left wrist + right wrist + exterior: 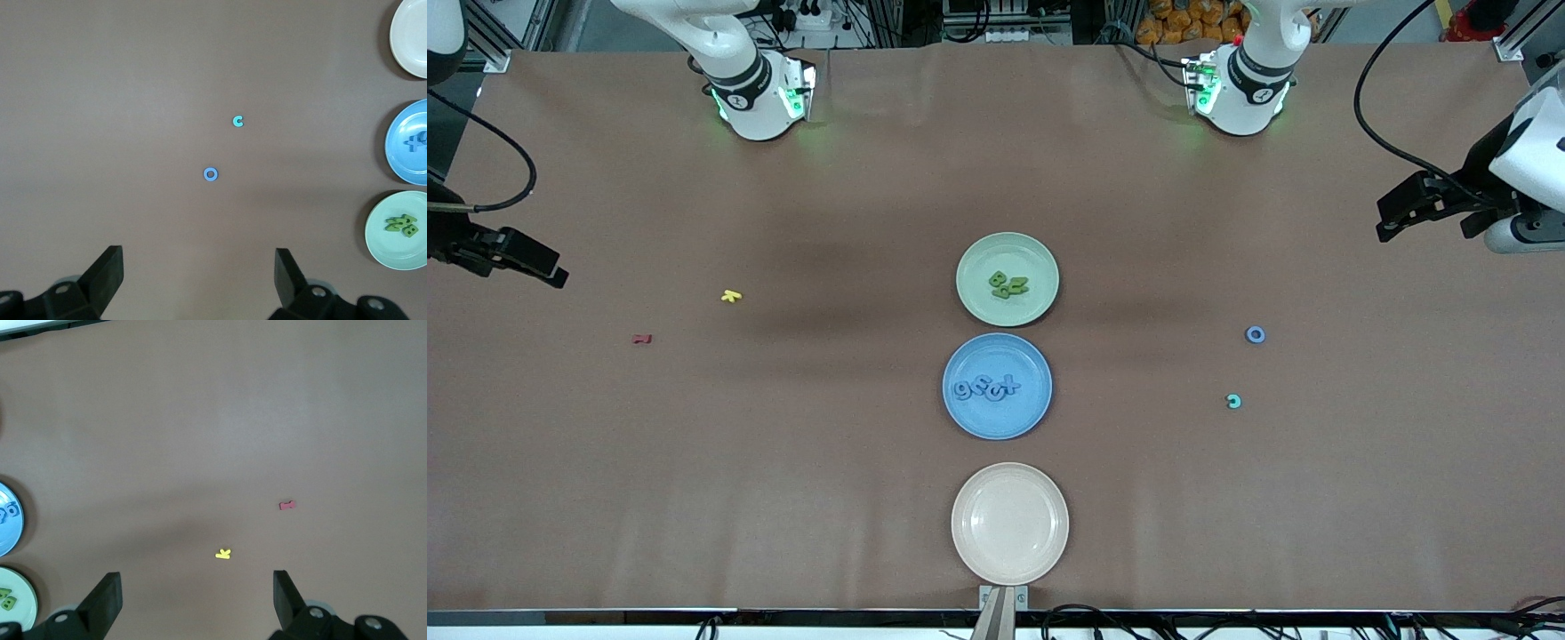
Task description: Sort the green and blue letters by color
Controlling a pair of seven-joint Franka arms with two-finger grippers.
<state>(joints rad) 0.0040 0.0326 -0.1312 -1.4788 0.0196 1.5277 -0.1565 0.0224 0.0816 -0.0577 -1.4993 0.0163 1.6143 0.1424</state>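
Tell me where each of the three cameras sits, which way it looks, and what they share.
Front view: high across the table, facing both arm bases; shows the round green plate, round blue plate and round cream plate.
Left wrist view: looks down past the open left tool at the small blue ring letter and teal C letter.
Right wrist view: looks down past the open right tool at the tiny yellow letter and tiny red letter.
Shared: all show the green and blue plates.

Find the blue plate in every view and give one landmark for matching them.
Front view: blue plate, middle of three plates, holding blue letters.
Left wrist view: at the picture's edge, cut off.
Right wrist view: a sliver at the edge.
Shared landmark: the green plate beside it.
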